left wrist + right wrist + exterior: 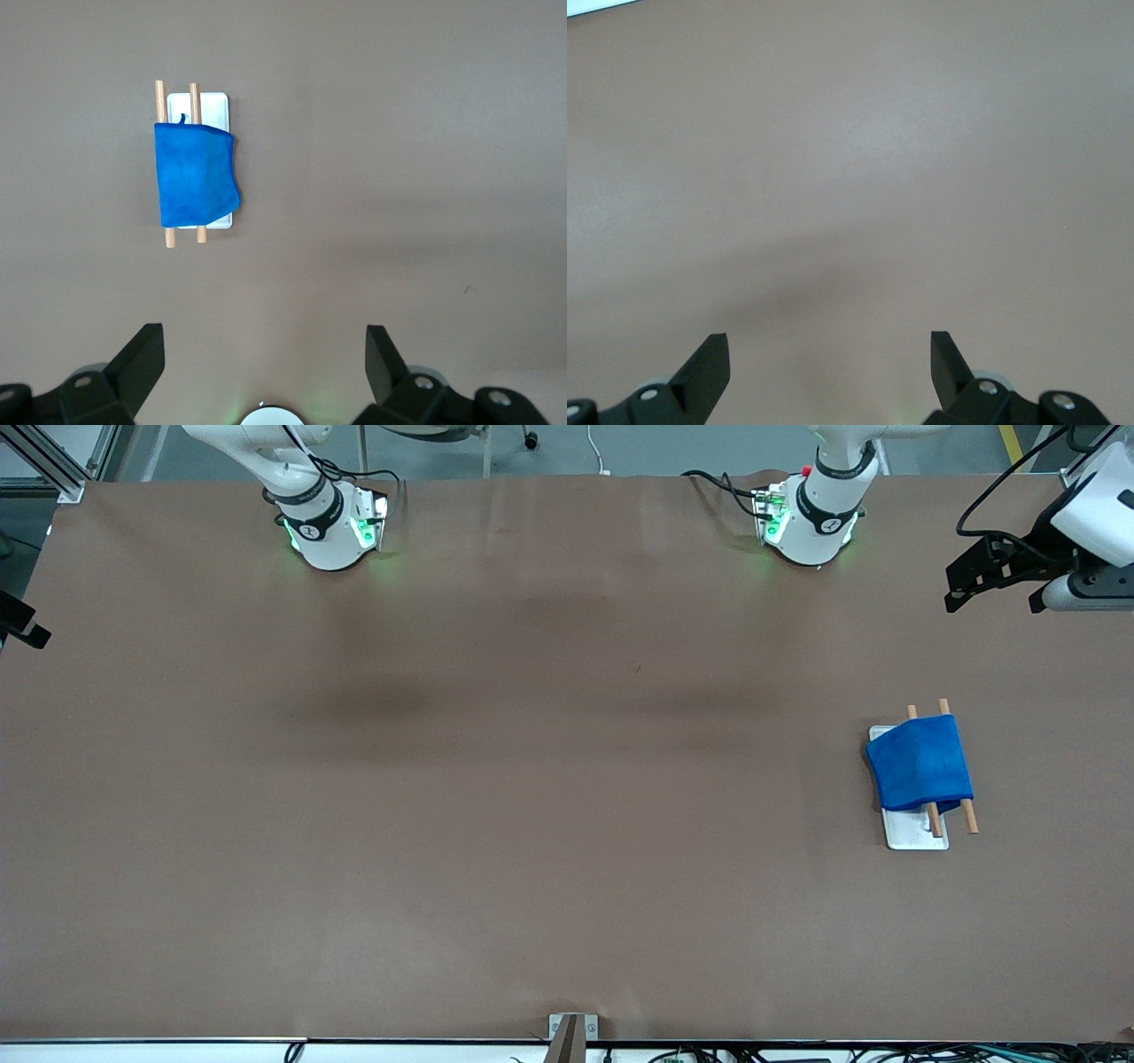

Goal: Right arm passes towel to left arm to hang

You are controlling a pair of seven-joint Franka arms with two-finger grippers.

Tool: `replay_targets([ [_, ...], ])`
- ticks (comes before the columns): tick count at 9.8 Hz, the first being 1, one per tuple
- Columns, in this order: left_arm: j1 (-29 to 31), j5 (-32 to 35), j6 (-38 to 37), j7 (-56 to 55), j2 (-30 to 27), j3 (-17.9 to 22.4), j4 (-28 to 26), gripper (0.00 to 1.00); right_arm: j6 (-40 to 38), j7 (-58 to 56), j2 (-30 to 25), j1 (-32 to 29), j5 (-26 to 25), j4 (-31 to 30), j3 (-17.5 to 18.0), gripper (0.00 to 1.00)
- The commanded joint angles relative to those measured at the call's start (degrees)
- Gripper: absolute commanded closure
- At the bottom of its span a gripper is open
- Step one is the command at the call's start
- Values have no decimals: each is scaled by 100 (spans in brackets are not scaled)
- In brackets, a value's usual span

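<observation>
A wide desk covered in a matte brown sheet (pixel 496 797) fills nearly the whole front view, marked by faint darker smudges across its middle. Along the top edge a strip of grey floor (pixel 638 447) shows (with a yellow line in the upper right corner). At the upper left stands a silver aluminium frame post (pixel 53 465). A small grey metal bracket (pixel 572 1027) sits at the bottom centre.

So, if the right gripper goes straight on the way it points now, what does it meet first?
Probably only the bare brown table. The right gripper is open and its wrist view shows nothing else ahead. The towel hangs on the rack near the left arm's end.
</observation>
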Motion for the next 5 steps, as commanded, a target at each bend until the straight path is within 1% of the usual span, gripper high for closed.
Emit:
replay_targets([
  [1,-79,22,-316,60,359,53,332,0,-29,17,-46,-36,45,-36,11,0],
  [5,-53,31,-335,60,352,35,333,0,6,8,-55,-141,80,-36,37,0],
])
